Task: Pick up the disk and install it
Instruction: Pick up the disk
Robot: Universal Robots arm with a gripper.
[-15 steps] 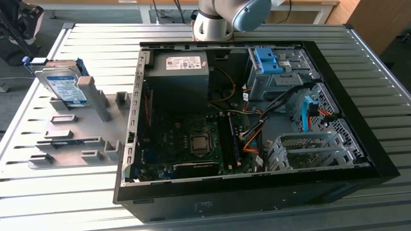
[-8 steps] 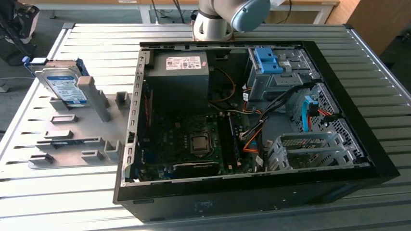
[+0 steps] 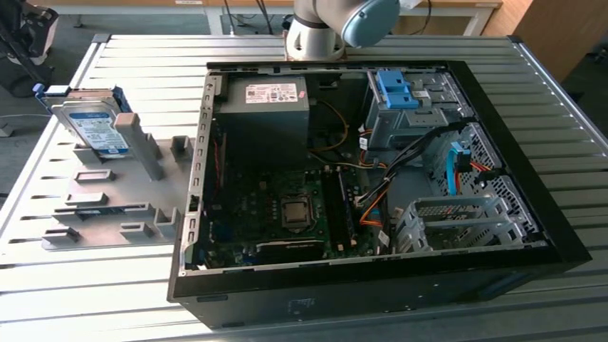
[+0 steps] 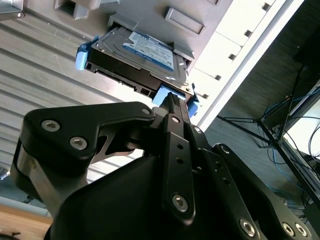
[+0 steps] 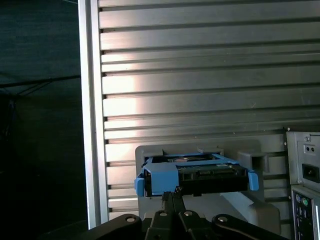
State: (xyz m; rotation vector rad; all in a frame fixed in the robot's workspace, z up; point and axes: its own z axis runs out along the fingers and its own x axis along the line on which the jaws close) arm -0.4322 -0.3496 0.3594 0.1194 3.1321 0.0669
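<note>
"Where's the disk [image 3: 90,127]?"

"Straight out in front of the gripper [image 5: 173,192]. It's propped on edge, leaning a little, in a slot of the grey holder plate [image 3: 124,203] on the slatted metal table [image 3: 142,64]."

"Is the gripper touching it?"

"Hard to say. In the first wrist view the fingertips line up with its blue rail, but I think there's a gap between them."

"And the fingers?"

"Pressed together, nothing between them."

"And the computer?"

"The open case [image 3: 570,242] lies off to one side of the gripper, right beside the holder plate."
</note>
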